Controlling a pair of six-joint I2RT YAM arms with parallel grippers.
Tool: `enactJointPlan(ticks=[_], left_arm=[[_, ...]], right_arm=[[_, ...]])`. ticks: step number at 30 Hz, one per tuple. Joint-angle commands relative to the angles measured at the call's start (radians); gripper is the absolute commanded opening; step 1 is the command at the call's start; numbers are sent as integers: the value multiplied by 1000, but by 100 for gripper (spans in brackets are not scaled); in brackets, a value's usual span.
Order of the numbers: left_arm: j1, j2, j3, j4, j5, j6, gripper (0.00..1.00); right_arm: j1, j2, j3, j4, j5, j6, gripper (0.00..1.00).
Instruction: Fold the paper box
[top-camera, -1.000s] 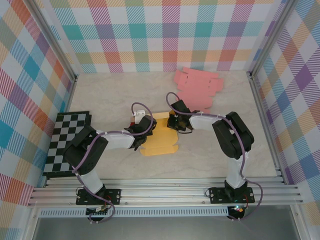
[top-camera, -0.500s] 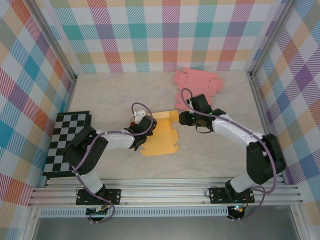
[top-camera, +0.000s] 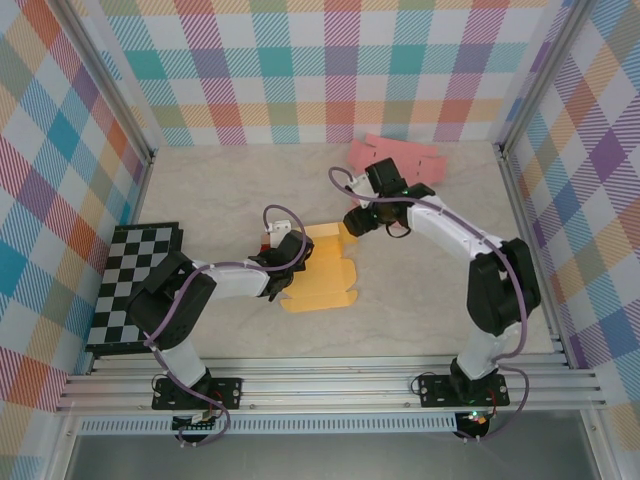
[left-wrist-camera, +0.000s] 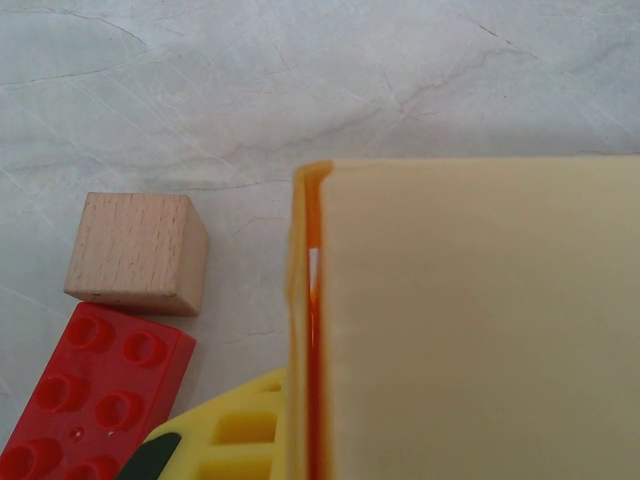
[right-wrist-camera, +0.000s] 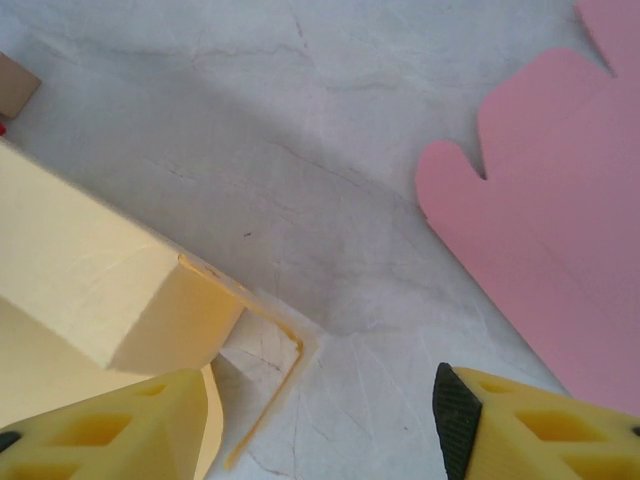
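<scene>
From above, you see the paper box (top-camera: 318, 272) near the middle of the surface (top-camera: 220, 190), a little toward the near edge. It is pale yellow-orange card, partly folded, and it lies flat and low. Its right edge has a scalloped outline. Your left pincer (top-camera: 285, 265) sits at the box's left edge. Your right pincer (top-camera: 358, 220) hangs just off the box's far right corner, apart from it. A flat pink card sheet (top-camera: 400, 160) lies at the far edge, right of centre. A black-and-white checkered board (top-camera: 135, 285) lies along the left edge.

In your left wrist view, a cream panel of the paper box (left-wrist-camera: 480, 320) covers the right side. Its left edge shows two layers, with an orange seam between them. One yellow finger (left-wrist-camera: 235, 430) lies against that edge, and the pincer is closed down on the card. Beside the box on the bare surface sit a wooden cube (left-wrist-camera: 135, 252) and a red toy brick (left-wrist-camera: 95, 395). The brick's corner touches the cube.

In your right wrist view, the two yellow fingers (right-wrist-camera: 110, 430) stand wide apart with nothing between them but bare surface and the thin edge of a box flap. A raised, folded corner of the paper box (right-wrist-camera: 90, 280) shows on the left, with a thin flap edge lying flat below it. The pink sheet fills the right side, well apart from the box.
</scene>
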Motion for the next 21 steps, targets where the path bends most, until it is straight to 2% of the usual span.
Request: enactJointPlan(ticks=[1, 5, 8, 12, 16, 21], left_arm=[[-17, -3, 12, -52, 44, 9, 0], [-18, -3, 13, -50, 47, 14, 0], [-18, -2, 13, -46, 55, 16, 0], [-18, 0, 13, -44, 55, 14, 0], [-18, 2, 21, -60, 42, 0, 0], [-18, 13, 55, -123, -14, -58, 0]], right_arm=[[4, 52, 53, -83, -51, -46, 61], [6, 77, 53, -83, -52, -54, 59], [5, 102, 69, -99, -65, -73, 55], [5, 121, 91, -127, -96, -64, 41], [6, 112, 95, -158, -112, -32, 17], [7, 96, 116, -223, -101, 159, 12]])
